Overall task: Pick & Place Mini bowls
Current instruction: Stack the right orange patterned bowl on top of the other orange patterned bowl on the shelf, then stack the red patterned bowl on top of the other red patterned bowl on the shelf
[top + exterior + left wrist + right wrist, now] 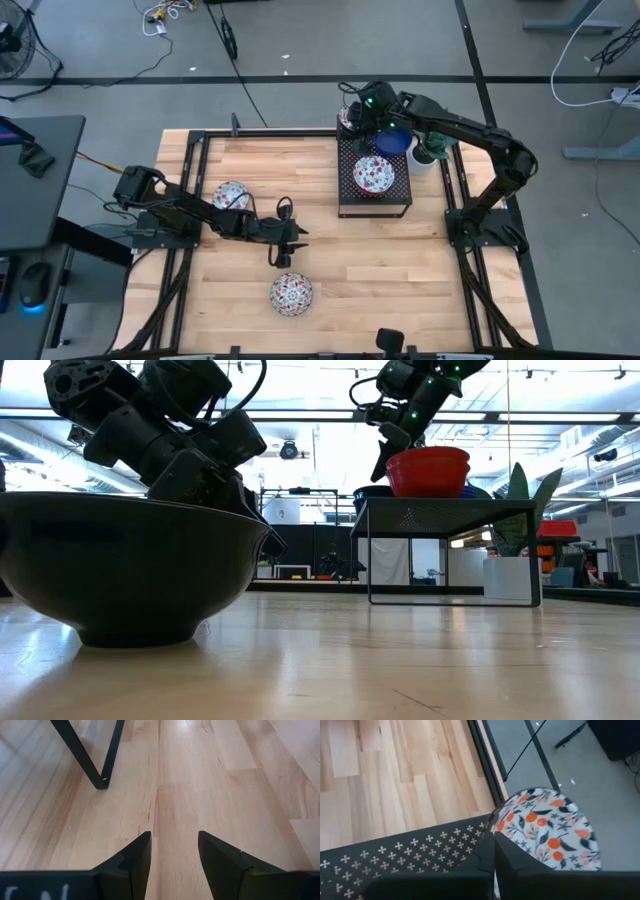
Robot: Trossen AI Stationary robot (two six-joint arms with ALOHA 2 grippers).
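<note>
R claw (494,851) closed on floral bowl (547,827)

Evidently a robotics lab or workshop: pale butcher-block wooden table (330,260) in a black metal frame, grey concrete floor (300,40) (loose cables trailing), exposed industrial ceiling (300,430).

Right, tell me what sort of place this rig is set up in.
Most likely a robotics lab or workshop in an open industrial hall. The wooden table stands on a grey floor strewn with cables, a desk sits beside it, and the low view shows exposed ceiling pipes.
</note>
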